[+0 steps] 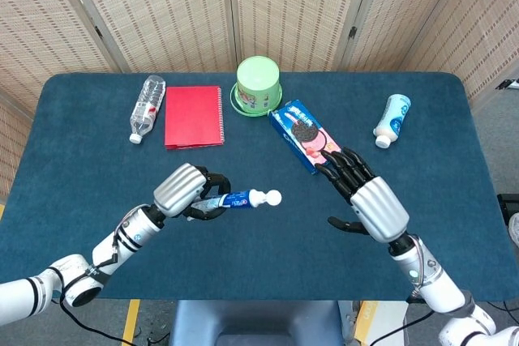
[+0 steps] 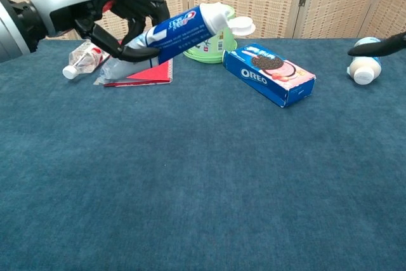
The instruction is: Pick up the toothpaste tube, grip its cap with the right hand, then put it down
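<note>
My left hand [image 1: 185,190] [image 2: 95,1] grips the blue and white toothpaste tube [image 1: 240,198] [image 2: 181,27] by its body and holds it up off the table. Its white cap [image 1: 273,197] [image 2: 242,26] points toward my right side. To the right of the cap my right hand [image 1: 366,197] hovers open, fingers spread, a short gap away from the cap. In the chest view only a dark fingertip of the right hand [image 2: 379,46] shows at the right edge.
On the blue table [image 1: 97,160] lie a water bottle [image 1: 147,108], a red notebook [image 1: 194,116], a green cup [image 1: 258,85], an Oreo box [image 1: 304,135] just beyond my right hand, and a white bottle [image 1: 392,119] at the far right.
</note>
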